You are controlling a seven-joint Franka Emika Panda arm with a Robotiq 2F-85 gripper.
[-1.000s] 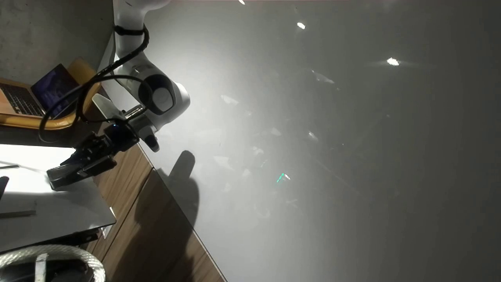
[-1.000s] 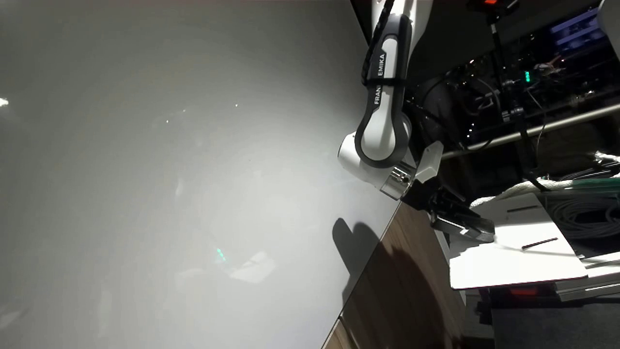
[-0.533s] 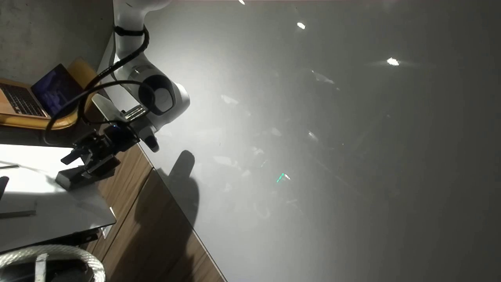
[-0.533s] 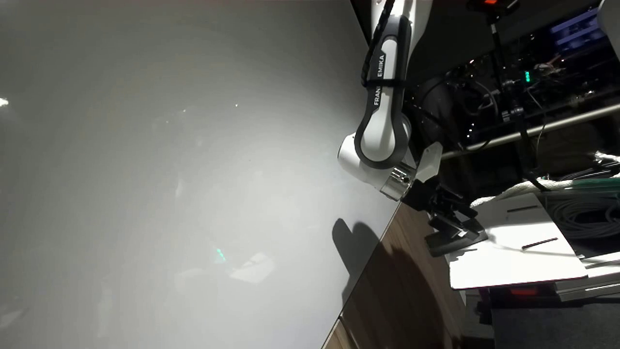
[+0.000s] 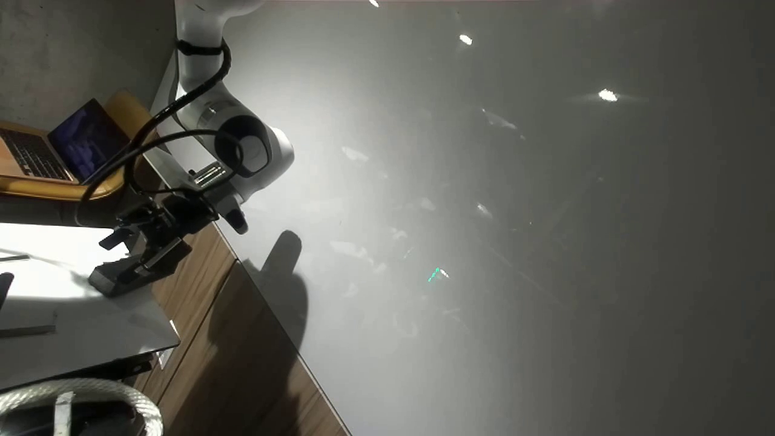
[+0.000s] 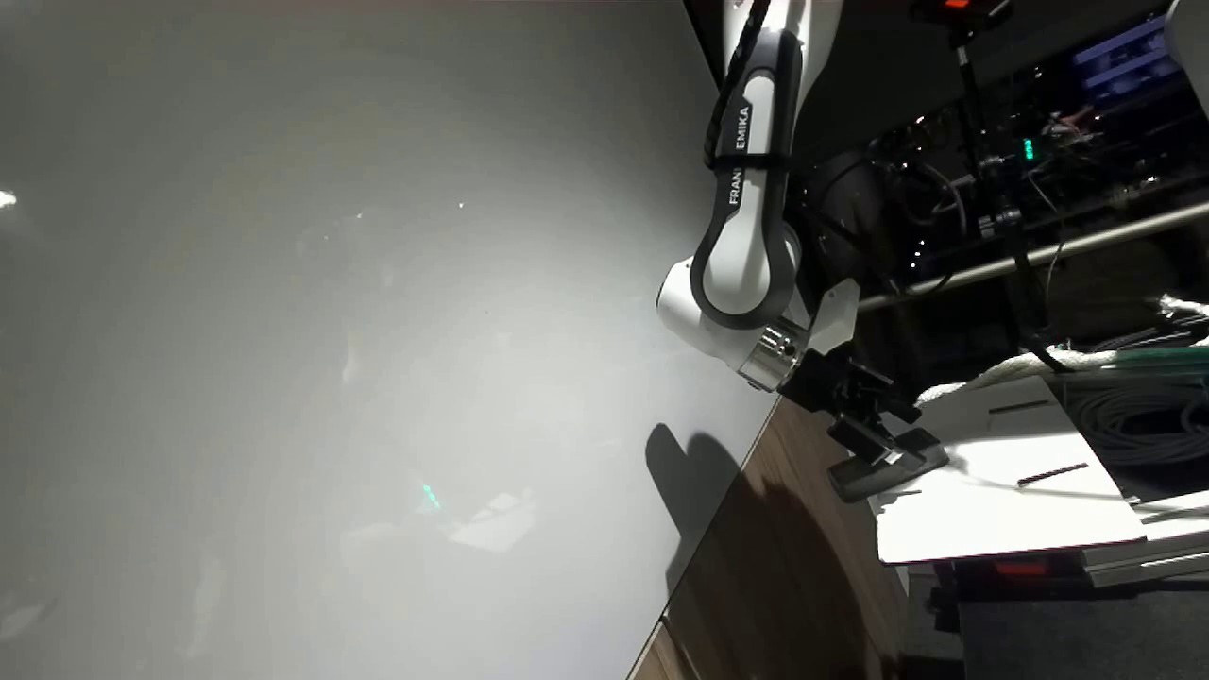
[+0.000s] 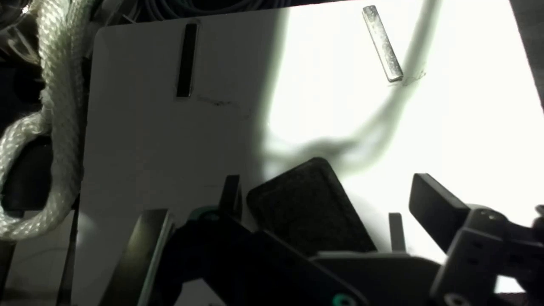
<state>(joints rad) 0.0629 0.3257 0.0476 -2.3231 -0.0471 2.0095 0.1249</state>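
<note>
Black block (image 7: 312,208) rests on the white board (image 7: 148,144), between the wide-spread fingers of the gripper (image 5: 126,254). One bar (image 7: 382,42) on the board gleams silver in the wrist view but looks dark in an exterior view, which also shows rope (image 6: 1020,365) behind the board. Wood-grained panels (image 5: 203,260) and a glossy grey surface (image 5: 484,181) stretch away beside the board.

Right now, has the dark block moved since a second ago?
Yes, slightly: in an exterior view, the dark block has shifted away from the brightly lit bar, toward the wood panel.
</note>
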